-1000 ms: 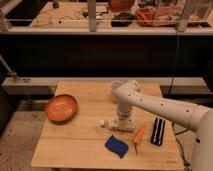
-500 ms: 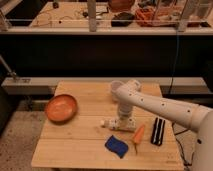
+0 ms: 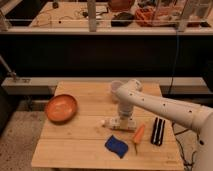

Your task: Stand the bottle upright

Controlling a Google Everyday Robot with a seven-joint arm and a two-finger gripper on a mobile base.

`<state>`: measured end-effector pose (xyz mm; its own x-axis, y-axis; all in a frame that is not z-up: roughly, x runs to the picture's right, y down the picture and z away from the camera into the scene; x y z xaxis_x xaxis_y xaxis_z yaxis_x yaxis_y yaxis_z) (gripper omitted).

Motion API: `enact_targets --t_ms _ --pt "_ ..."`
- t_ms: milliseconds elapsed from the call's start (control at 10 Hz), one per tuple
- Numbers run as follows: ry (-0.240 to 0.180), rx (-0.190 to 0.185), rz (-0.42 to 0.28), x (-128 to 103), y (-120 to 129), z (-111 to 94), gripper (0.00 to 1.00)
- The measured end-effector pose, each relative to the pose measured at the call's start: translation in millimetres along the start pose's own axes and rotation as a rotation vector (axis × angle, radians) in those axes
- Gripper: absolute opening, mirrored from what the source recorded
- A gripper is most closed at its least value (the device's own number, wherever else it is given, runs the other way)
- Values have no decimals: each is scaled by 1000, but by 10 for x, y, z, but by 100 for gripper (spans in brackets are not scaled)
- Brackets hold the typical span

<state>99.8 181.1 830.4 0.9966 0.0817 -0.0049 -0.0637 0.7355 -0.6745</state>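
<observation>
gripper (image 3: 125, 120) down at the middle of the wooden table (image 3: 75, 146), over the bottle; its opening cannot be told | bottle (image 3: 110, 121) lying flat, cap pointing left, between orange bowl (image 3: 61, 108) and carrot (image 3: 139, 134)

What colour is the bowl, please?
The bowl is orange in camera view; hand at the bottle.

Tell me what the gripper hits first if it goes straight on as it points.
The gripper points down, low over the table, at the bottle lying on its side. It would probably meet the bottle first, if not already touching; depth is unclear.
</observation>
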Motion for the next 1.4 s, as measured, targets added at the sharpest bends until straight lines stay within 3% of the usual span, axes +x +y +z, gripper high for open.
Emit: enact_targets --t_ms 600,1000,1200,1400 --pt "-8 9 -4 -9 -18 -34 18" --pt "-9 17 -2 3 -23 0 35" --pt "-12 18 -3 -3 -32 -15 31" --pt "-14 20 -3 -3 -35 -27 20"
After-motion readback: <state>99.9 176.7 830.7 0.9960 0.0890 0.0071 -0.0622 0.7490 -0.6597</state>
